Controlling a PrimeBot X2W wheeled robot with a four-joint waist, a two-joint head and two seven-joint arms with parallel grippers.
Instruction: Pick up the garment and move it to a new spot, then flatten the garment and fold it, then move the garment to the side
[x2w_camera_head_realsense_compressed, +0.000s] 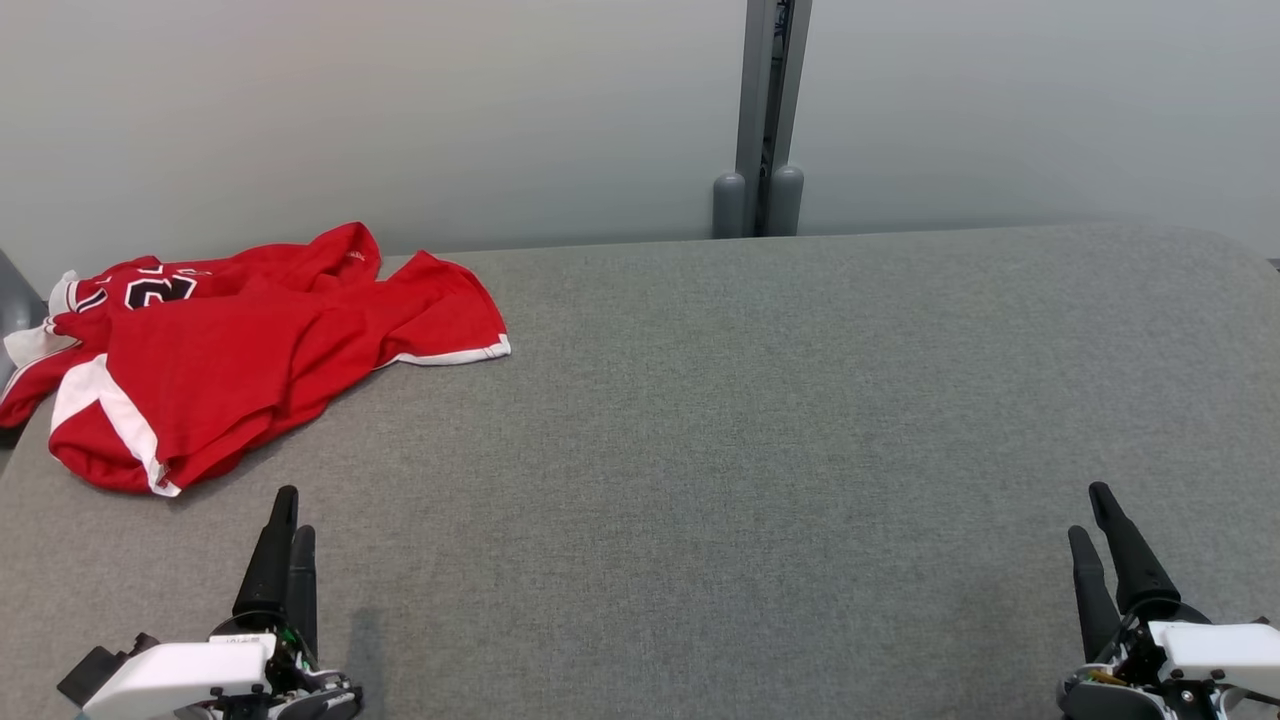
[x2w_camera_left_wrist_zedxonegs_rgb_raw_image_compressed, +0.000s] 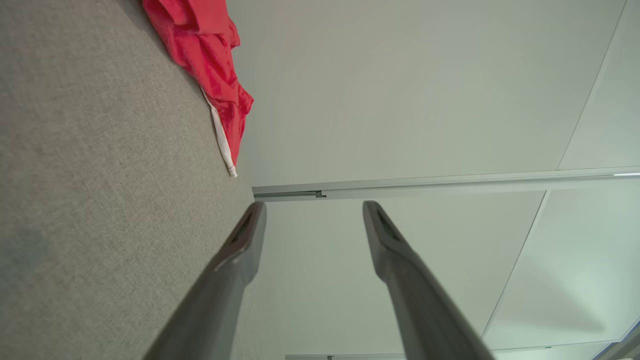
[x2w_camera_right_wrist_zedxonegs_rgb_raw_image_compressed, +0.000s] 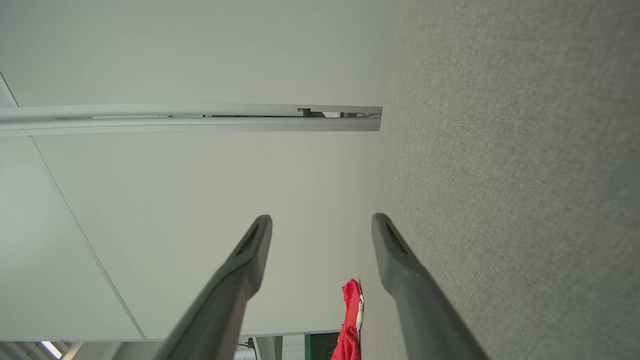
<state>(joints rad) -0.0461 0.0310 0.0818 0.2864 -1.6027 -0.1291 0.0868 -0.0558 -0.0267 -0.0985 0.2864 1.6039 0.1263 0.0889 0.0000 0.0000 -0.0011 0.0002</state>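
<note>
Your left end effector (x2w_camera_head_realsense_compressed: 295, 510) and right end effector (x2w_camera_head_realsense_compressed: 1087, 510) stand open and empty above the desk (x2w_camera_head_realsense_compressed: 750, 450). I judge the pick-up is not yet begun: the red garment (x2w_camera_head_realsense_compressed: 230, 350) lies crumpled ahead of the left one, slightly leftward, so reach there and close on a fold.

Red cloth garment with white trim (x2w_camera_head_realsense_compressed: 230, 350): you see soft fabric, faint sheen.
Grey upholstered table (x2w_camera_head_realsense_compressed: 750, 450): matt, coarse weave.

Jaws parted, grey fabric table (x2w_camera_right_wrist_zedxonegs_rgb_raw_image_compressed: 500, 150) at right, red garment (x2w_camera_right_wrist_zedxonegs_rgb_raw_image_compressed: 350, 325) low at its edge, pale wall (x2w_camera_right_wrist_zedxonegs_rgb_raw_image_compressed: 175, 210) left.
</note>
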